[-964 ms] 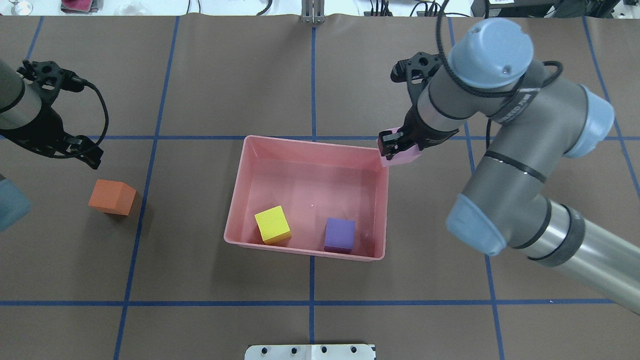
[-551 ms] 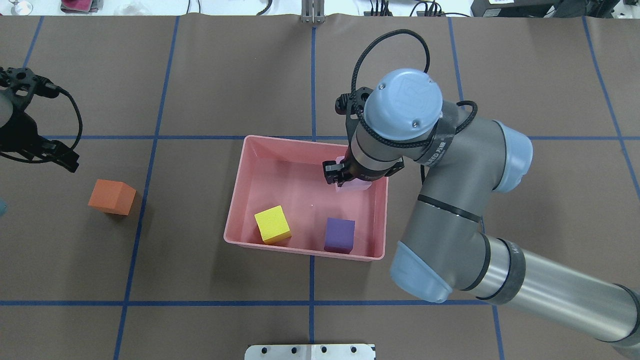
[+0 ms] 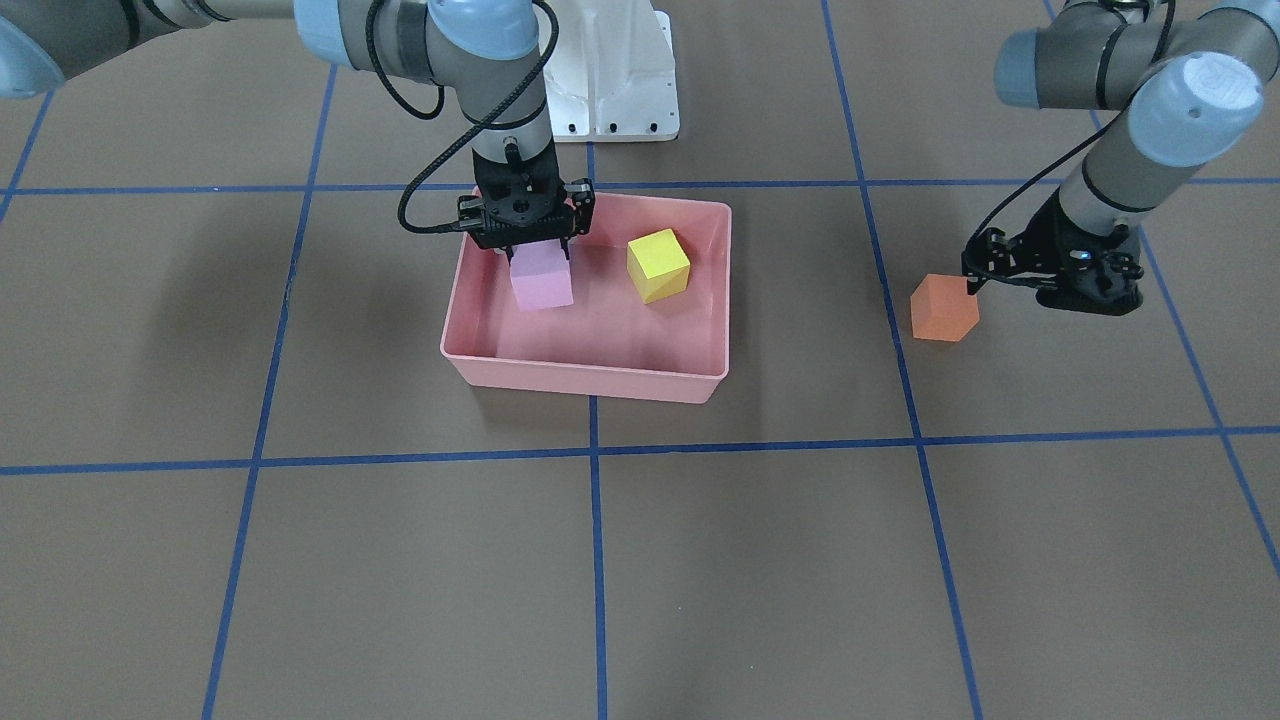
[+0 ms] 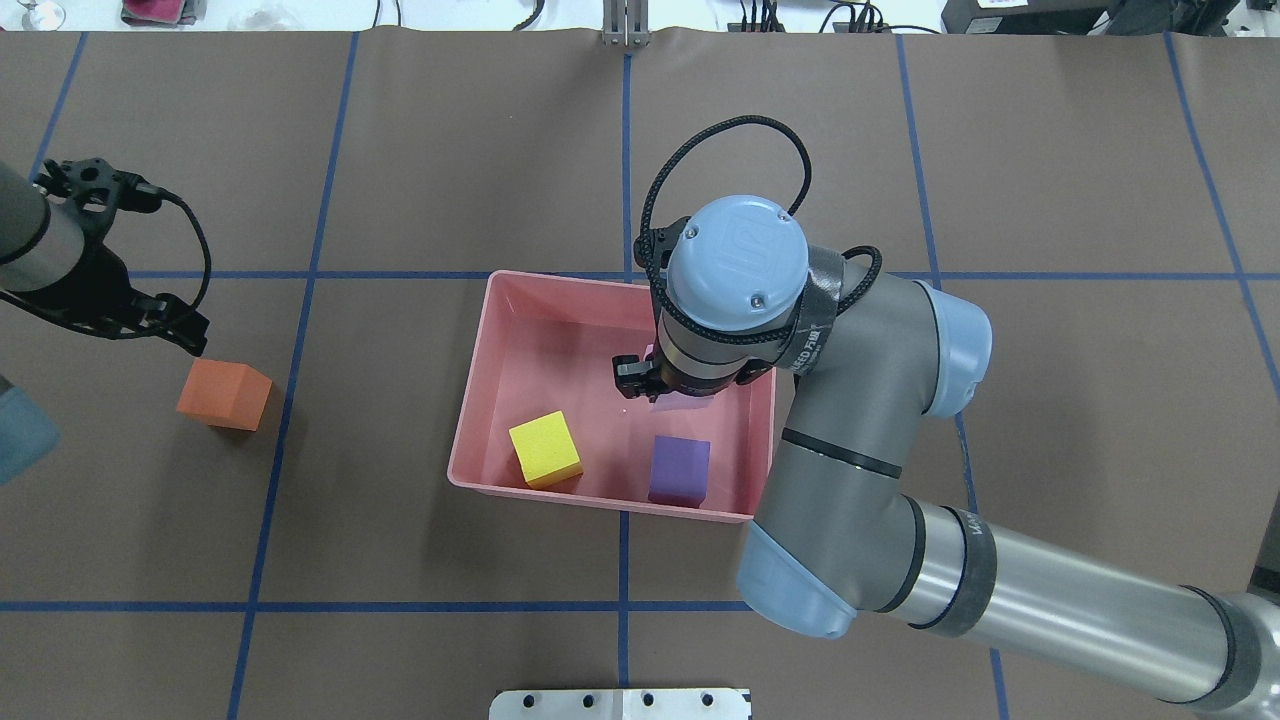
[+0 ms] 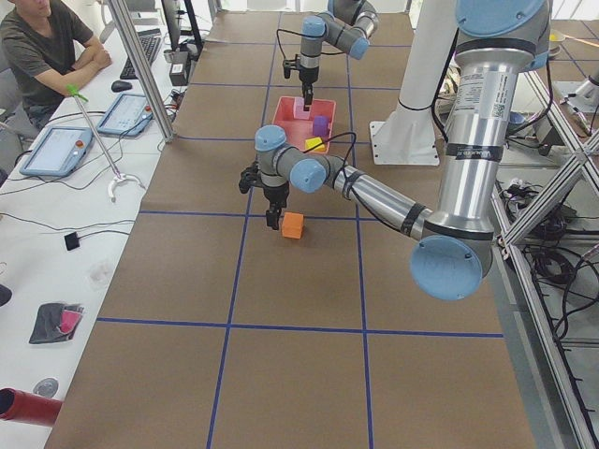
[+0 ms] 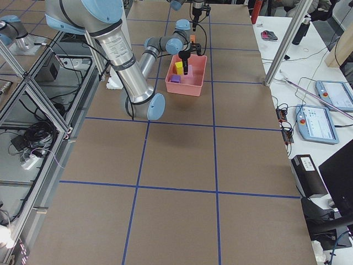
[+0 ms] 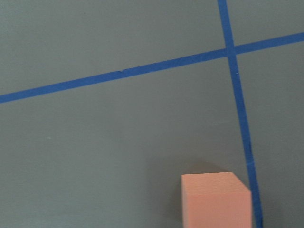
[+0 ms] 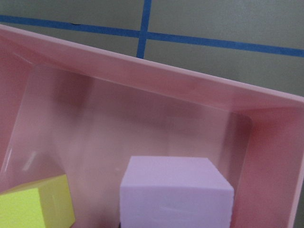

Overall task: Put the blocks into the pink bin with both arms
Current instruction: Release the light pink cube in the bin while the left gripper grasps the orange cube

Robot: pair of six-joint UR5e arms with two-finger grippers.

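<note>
The pink bin [image 4: 468,410] stands mid-table and shows in the front view [image 3: 590,378] too. A yellow block [image 4: 545,450] and a purple block [image 4: 679,470] lie in its near half. My right gripper [image 3: 540,255] is shut on the light pink block [image 3: 541,280] and holds it up over the inside of the bin. The right wrist view shows the light pink block [image 8: 175,190] close up over the bin. The orange block [image 4: 225,395] sits on the table at the left. My left gripper [image 4: 180,325] is open and empty just beyond it.
Blue tape lines cross the brown table cover. The white pedestal base [image 3: 620,90] stands behind the bin on the robot's side. A white plate [image 4: 620,703] lies at the near edge. A person [image 5: 47,47] sits at side desks with tablets.
My right arm has carried the light pink block from the bin's far right corner leftward to over its inside. My left gripper swung out left, then came back close to the orange block.
</note>
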